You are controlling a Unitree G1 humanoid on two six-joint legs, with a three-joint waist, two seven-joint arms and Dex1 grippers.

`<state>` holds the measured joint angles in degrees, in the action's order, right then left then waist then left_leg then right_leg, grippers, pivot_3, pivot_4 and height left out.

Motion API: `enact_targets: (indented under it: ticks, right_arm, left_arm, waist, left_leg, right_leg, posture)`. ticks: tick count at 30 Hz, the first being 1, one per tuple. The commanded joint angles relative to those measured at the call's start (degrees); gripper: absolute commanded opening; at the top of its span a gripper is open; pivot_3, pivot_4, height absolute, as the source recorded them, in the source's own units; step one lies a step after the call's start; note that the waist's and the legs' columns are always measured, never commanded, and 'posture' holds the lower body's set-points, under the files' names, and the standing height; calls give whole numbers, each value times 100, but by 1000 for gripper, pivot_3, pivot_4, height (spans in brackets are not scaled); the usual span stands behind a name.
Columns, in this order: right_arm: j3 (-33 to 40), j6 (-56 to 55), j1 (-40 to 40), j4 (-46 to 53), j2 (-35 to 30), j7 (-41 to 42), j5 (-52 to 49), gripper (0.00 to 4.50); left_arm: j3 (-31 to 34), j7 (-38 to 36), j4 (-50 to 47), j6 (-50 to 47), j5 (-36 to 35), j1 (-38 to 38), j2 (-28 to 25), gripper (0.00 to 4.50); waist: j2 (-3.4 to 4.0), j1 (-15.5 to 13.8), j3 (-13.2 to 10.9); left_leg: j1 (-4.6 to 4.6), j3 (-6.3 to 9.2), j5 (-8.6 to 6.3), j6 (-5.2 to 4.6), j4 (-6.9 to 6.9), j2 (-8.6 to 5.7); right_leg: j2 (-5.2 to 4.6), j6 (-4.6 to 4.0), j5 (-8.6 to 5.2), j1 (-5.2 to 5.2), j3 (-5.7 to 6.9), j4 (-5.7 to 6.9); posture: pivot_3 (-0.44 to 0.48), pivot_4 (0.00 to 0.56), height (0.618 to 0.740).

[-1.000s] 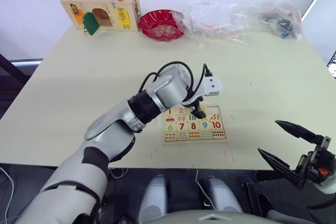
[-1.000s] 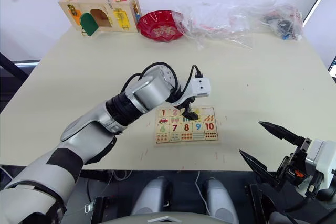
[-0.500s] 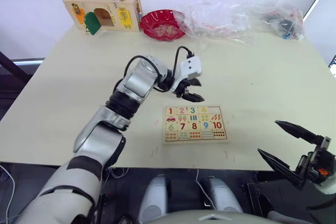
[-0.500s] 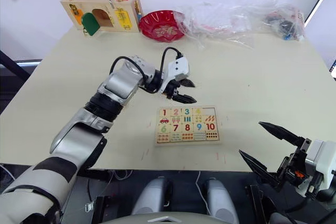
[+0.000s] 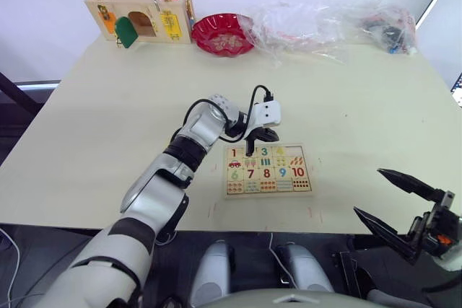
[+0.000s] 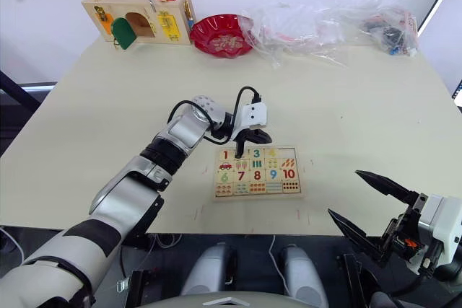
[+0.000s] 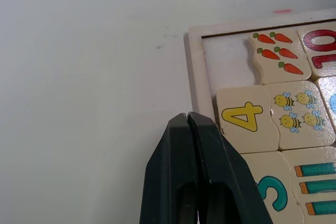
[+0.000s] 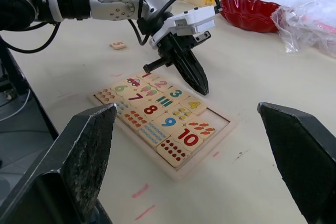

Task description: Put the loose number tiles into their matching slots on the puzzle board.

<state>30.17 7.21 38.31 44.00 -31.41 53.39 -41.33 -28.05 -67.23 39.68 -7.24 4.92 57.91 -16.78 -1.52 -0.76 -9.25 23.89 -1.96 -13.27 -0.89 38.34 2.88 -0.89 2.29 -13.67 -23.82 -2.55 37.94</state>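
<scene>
Over puzzle board (image 5: pixel 268 169): left pincer (image 5: pixel 250 151) closed.

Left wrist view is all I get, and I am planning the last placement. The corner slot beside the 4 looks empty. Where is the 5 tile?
Observer: The 5 tile lies loose on the table, apart from the puzzle board, out past its 1 end.
Operator: Is the rest of the upper row filled?
Observer: Yes. Tiles 1 to 4 sit in their slots in a row.
Operator: Could the right hand help?
Observer: The right hand is open and holds nothing. It hangs off the table's near edge, on the 10 end of the board, so it is the farther hand from the 5 tile.
</scene>
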Motion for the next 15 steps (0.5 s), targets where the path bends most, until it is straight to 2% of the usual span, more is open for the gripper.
enact_targets:
  ticks: [1, 15]
  right_arm:
    - [103, -73, 39, 200, -17, -35, -86, 4500]
    - [66, -78, 11, 181, -29, -40, -65, 4500]
  left_arm:
    - [79, -88, -127, 151, 57, 58, 38, 53]
    - [52, -277, -371, 115, 249, -122, -29, 53]
  waist:
    - [0, 0, 0]
    - [0, 1, 0]
  left_leg:
    - [0, 0, 0, 0, 0, 0]
    - [0, 1, 0, 0, 0, 0]
  right_leg:
    - [0, 0, 0, 0, 0, 0]
    - [0, 0, 0, 0, 1, 0]
  posture:
    - [0, 150, 740]
    - [0, 150, 740]
